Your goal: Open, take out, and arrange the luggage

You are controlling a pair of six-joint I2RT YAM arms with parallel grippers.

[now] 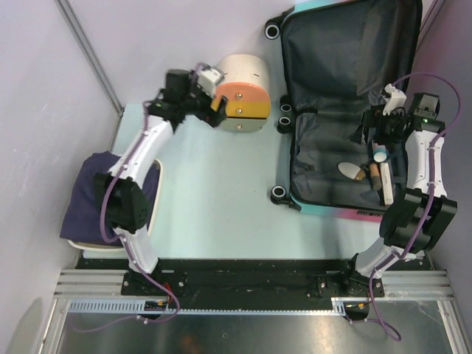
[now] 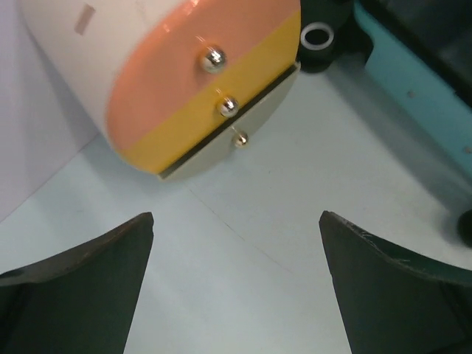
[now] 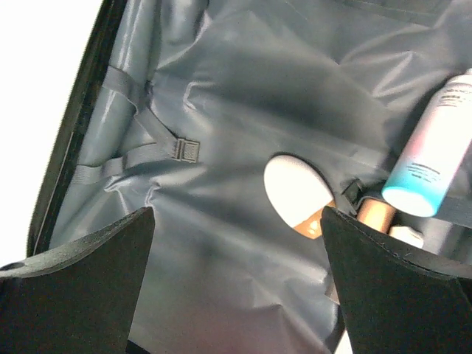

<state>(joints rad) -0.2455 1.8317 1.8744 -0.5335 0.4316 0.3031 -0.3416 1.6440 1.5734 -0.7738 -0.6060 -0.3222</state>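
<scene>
The luggage (image 1: 313, 199) lies open at the right of the table, lid raised at the back, dark grey lining (image 3: 221, 96) showing. Inside are a white oval item (image 1: 349, 169), a tan tube (image 1: 372, 175) and a bottle with a blue end (image 3: 431, 155). My right gripper (image 1: 375, 131) is open and empty above the lining (image 1: 324, 147), its fingertips (image 3: 140, 221) near the oval item (image 3: 295, 188). My left gripper (image 1: 215, 105) is open and empty over the table, just in front of the cream cylindrical box with orange-yellow drawers (image 2: 184, 81).
The drawer box (image 1: 243, 92) stands left of the suitcase wheels (image 1: 285, 118). A dark navy cloth (image 1: 92, 195) lies on a white tray at the left edge. A strap buckle (image 3: 182, 150) lies on the lining. The suitcase's teal shell (image 2: 420, 96) lies right of the box.
</scene>
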